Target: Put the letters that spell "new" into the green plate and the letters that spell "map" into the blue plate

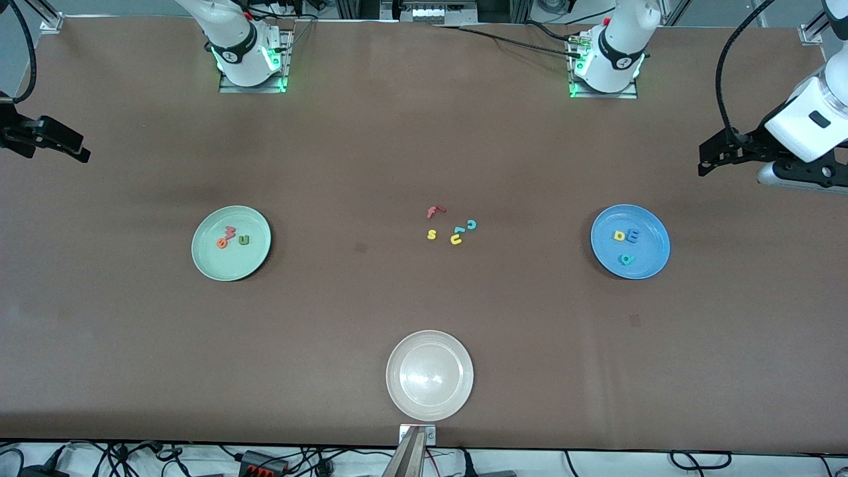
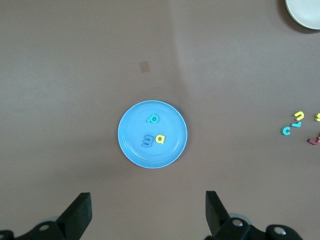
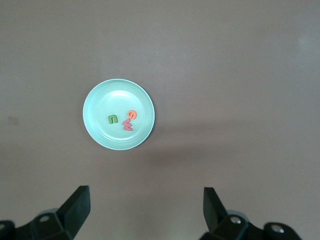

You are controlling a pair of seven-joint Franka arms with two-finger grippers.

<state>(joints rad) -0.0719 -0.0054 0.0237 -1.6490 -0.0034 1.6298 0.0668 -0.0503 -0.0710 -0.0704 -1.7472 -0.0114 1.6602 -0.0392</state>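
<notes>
The green plate (image 1: 225, 265) lies toward the right arm's end of the table. In it are the orange "e" (image 1: 222, 243), the pinkish-red "w" (image 1: 230, 232) and the olive "n" (image 1: 244, 240). The blue plate (image 1: 652, 248), toward the left arm's end, holds the yellow "a" (image 1: 619, 235), the blue "m" (image 1: 633, 234) and the teal "p" (image 1: 626, 259). My left gripper (image 2: 148, 210) is open and empty, high up beside the blue plate (image 2: 135, 150). My right gripper (image 3: 146, 207) is also open and empty, up beside the green plate (image 3: 100, 107).
Loose letters lie mid-table: a red "f" (image 1: 434, 212), a yellow "s" (image 1: 432, 234), a yellow "u" (image 1: 456, 238) and a teal "c" (image 1: 472, 224). A cream-white plate (image 1: 397, 391) sits nearest the front camera. Both arms are drawn back to the table's ends.
</notes>
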